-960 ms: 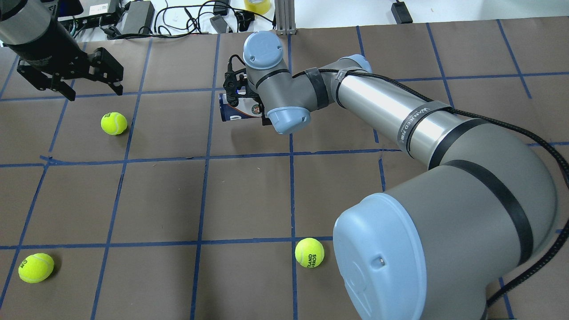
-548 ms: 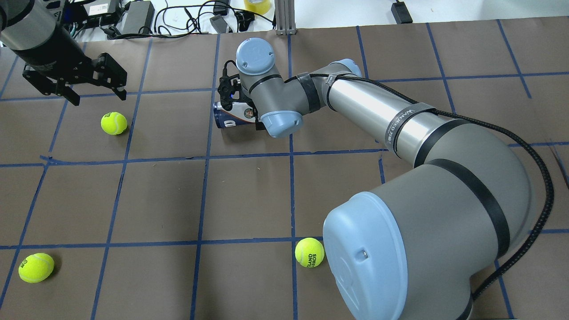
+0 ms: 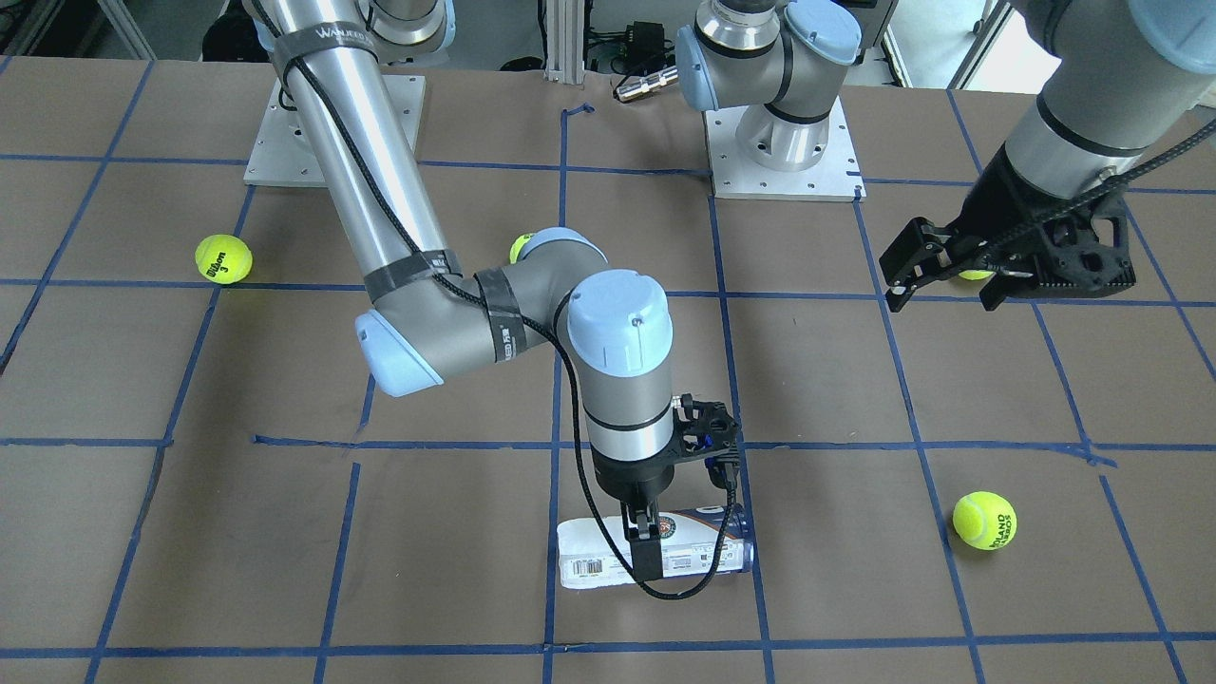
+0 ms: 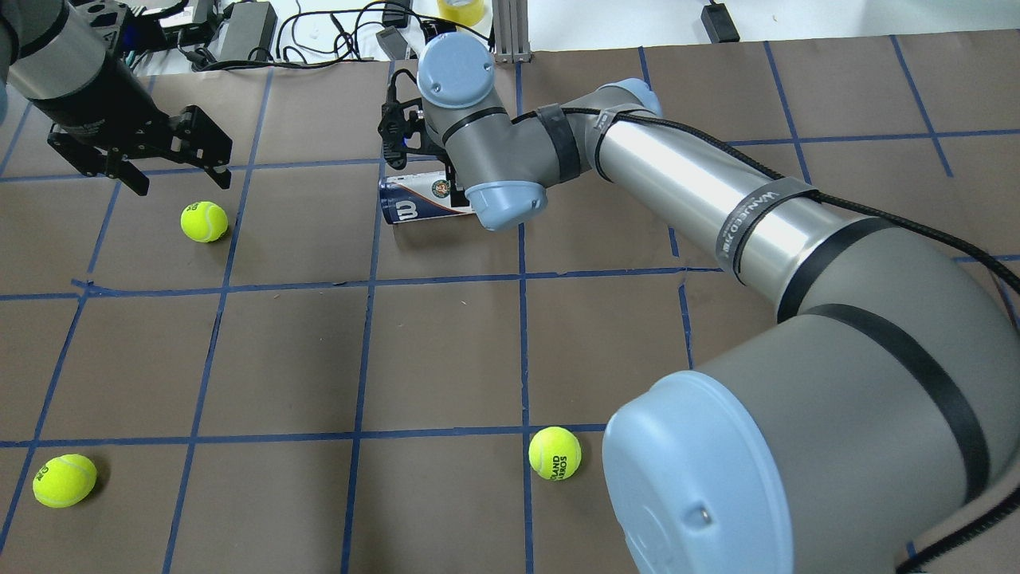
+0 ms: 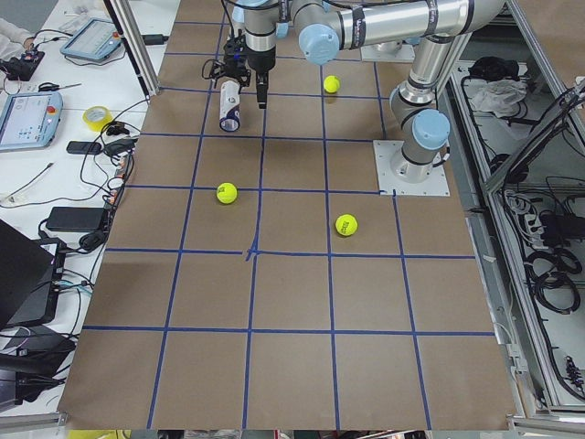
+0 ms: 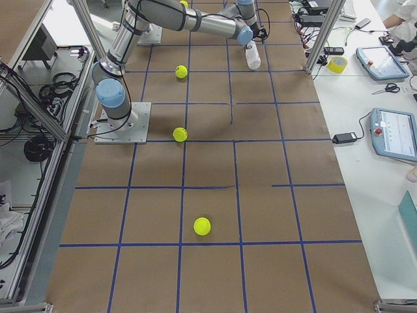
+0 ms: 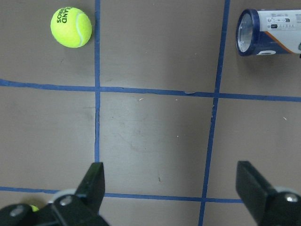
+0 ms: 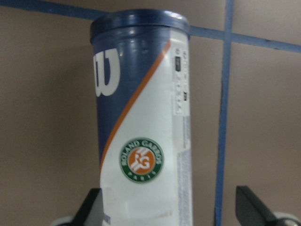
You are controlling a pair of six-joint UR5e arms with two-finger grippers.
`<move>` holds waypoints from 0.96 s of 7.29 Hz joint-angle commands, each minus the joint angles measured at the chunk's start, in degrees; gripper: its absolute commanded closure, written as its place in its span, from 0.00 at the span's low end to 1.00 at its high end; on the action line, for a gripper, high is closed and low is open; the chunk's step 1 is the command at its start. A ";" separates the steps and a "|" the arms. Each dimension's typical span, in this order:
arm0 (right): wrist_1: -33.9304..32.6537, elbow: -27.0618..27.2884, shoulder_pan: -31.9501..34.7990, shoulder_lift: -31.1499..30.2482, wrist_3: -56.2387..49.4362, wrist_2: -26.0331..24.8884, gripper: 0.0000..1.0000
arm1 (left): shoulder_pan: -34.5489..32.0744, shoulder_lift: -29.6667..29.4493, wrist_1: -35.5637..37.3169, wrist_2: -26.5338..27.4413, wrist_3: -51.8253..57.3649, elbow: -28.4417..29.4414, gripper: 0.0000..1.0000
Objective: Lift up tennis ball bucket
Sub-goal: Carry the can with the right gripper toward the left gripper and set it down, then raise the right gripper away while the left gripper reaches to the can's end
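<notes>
The slim clear-plastic tennis ball bucket point(image 4: 414, 199), labelled white and navy, lies on its side on the brown table point(image 4: 279, 359). Its long axis runs square across the closing line of our right gripper point(image 8: 171, 207), whose fingers stand apart, raised above the mid-body, unclamped. Our left gripper point(image 7: 171, 183) hangs spread, well apart from it.
</notes>
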 commanded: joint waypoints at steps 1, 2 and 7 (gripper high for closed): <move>0.18 0.64 -2.56 -6.88 3.46 -0.91 0.00 | 0.12 -1.38 0.12 -6.44 0.16 -0.48 0.00; 2.27 0.90 -5.45 -8.73 8.53 -0.74 0.00 | 0.12 -3.48 2.21 -8.82 -0.10 -0.92 0.00; 30.62 1.08 -15.56 -21.81 43.96 -0.74 0.00 | 0.12 -17.89 22.78 -30.35 -3.86 -4.88 0.00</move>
